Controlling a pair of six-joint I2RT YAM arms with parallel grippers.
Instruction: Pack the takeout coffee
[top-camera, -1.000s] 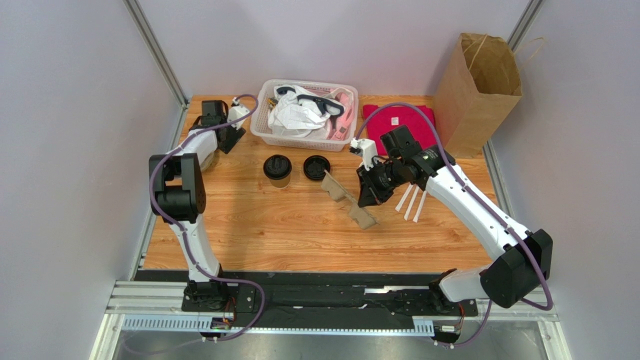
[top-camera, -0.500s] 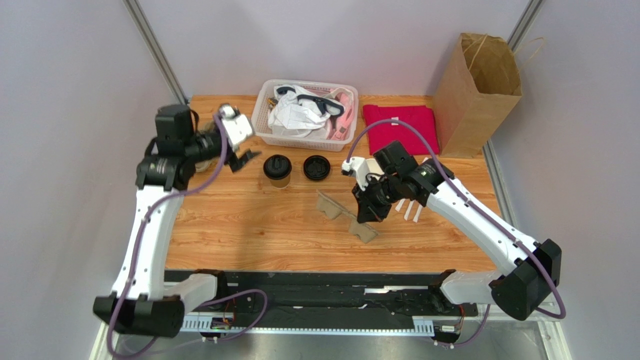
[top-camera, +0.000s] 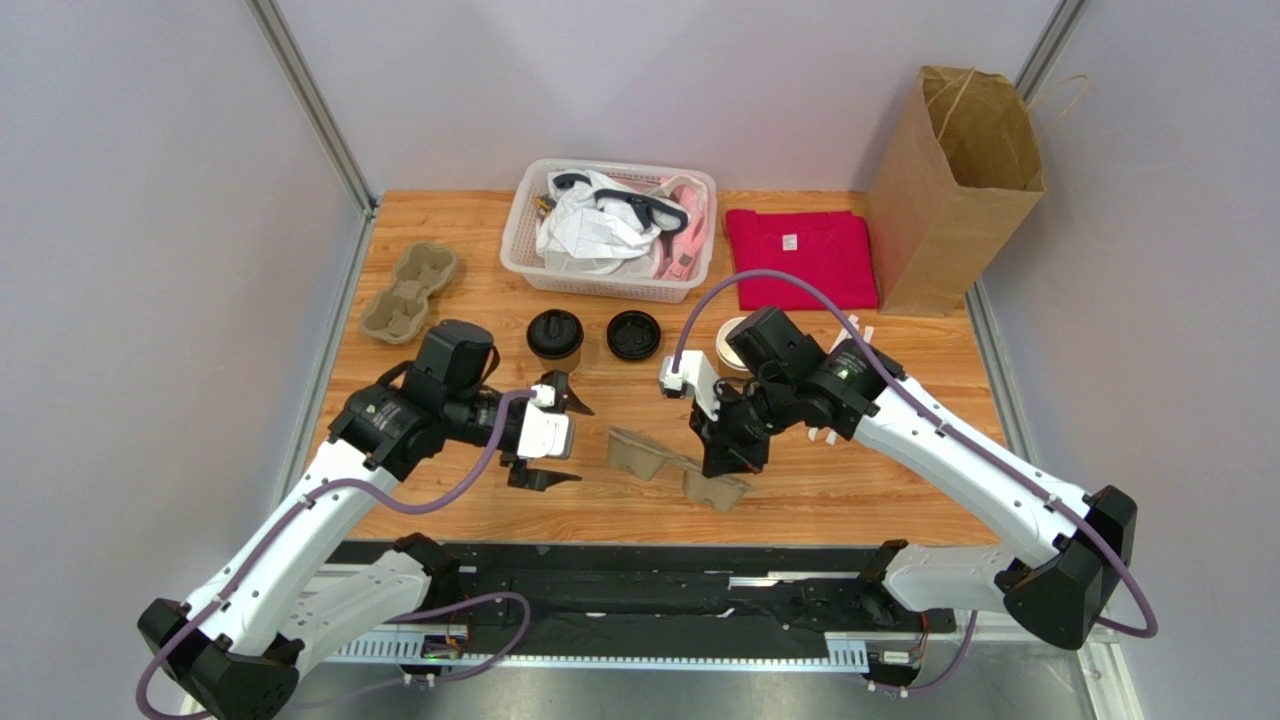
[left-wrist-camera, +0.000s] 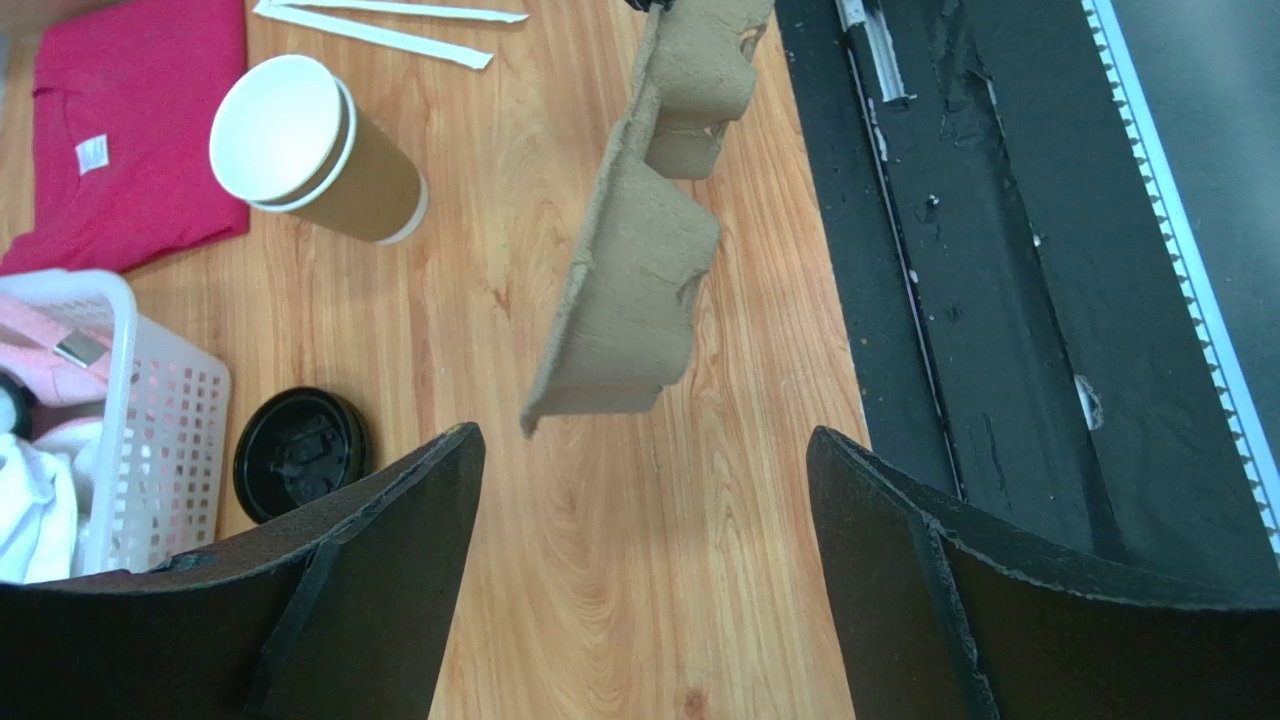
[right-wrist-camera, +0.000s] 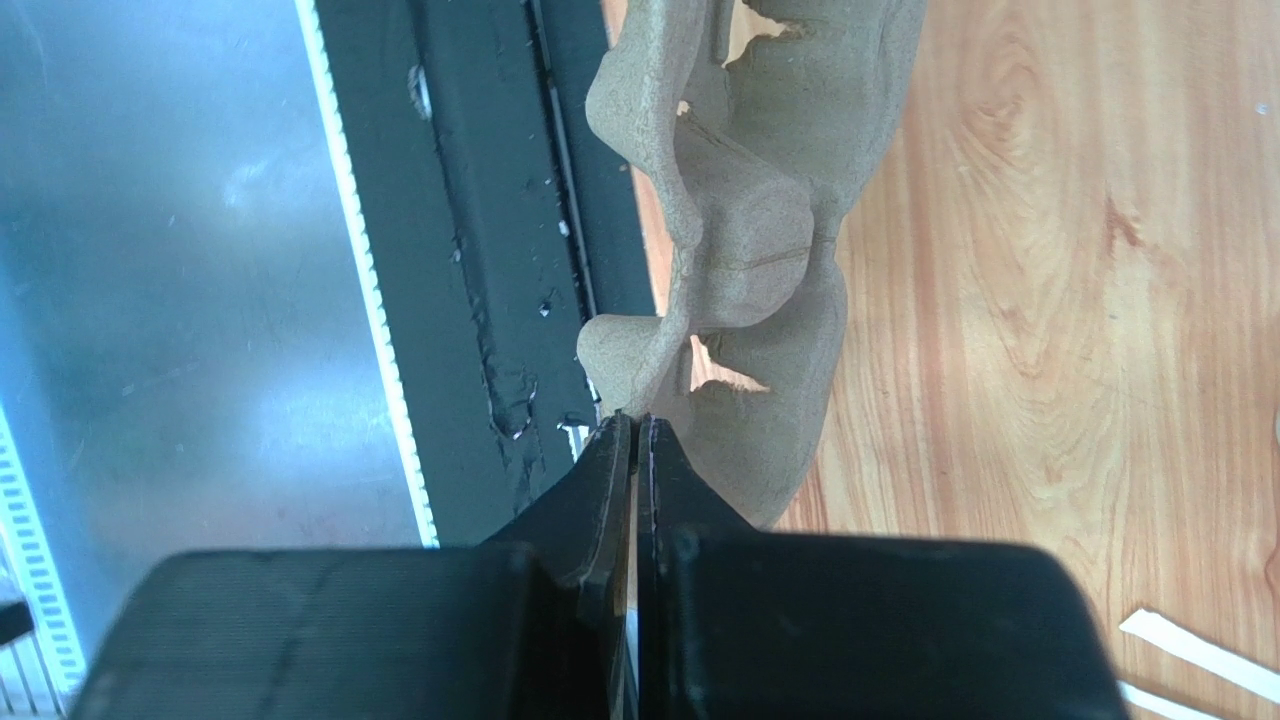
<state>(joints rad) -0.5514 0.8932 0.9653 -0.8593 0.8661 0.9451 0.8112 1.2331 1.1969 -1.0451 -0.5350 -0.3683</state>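
Note:
The takeout coffee (top-camera: 555, 338), a brown paper cup with a black lid, stands on the table behind my left gripper (top-camera: 559, 440); the left wrist view does not show it. The left gripper (left-wrist-camera: 643, 443) is open with only bare wood between its fingers. It faces a grey-brown pulp cup tray (top-camera: 646, 455) held on edge above the table. My right gripper (top-camera: 718, 462) is shut on that tray's rim, and the wrist view shows the jaws (right-wrist-camera: 631, 435) pinching the tray (right-wrist-camera: 751, 225). A lidless paper cup (left-wrist-camera: 308, 150) stands further right.
A loose black lid (top-camera: 633, 333) lies beside the coffee. A second pulp tray (top-camera: 409, 290) lies at the back left. Behind are a white basket (top-camera: 529, 255) of clutter, a red cloth (top-camera: 801, 255) and a tall paper bag (top-camera: 954, 180). White strips (left-wrist-camera: 391, 30) lie near the cloth.
My left arm swung from the back left corner to the front middle, uncovering the second tray, and its jaws widened. The right gripper carried its tray forward.

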